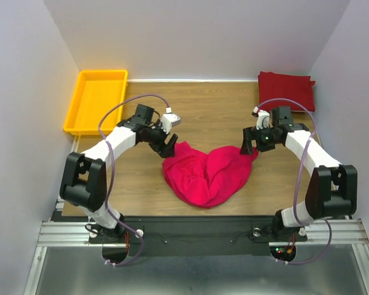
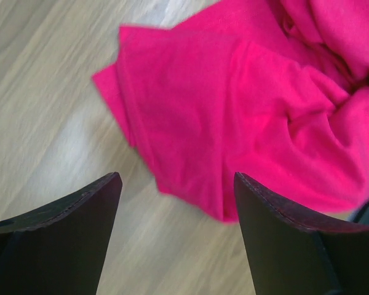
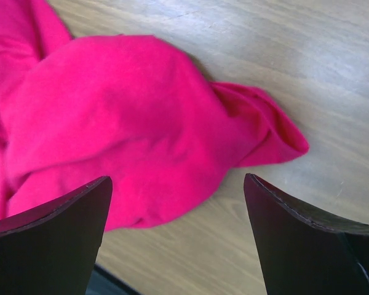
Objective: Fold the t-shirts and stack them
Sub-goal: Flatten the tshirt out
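Note:
The magenta-pink t-shirt [image 1: 206, 175] lies crumpled in a heap at the middle of the wooden table; it also shows in the left wrist view [image 2: 246, 117] and in the right wrist view [image 3: 123, 129]. The crimson red t-shirt [image 1: 287, 90] lies folded at the far right corner. My left gripper [image 1: 168, 145] is open and empty, just above the pink shirt's upper left edge [image 2: 178, 184]. My right gripper [image 1: 248, 147] is open and empty, over the shirt's upper right corner [image 3: 178, 184]. Neither gripper holds cloth.
A yellow plastic tray [image 1: 74, 117] stands at the far left corner. White walls close in the table on the left, back and right. A black rail runs along the near edge by the arm bases.

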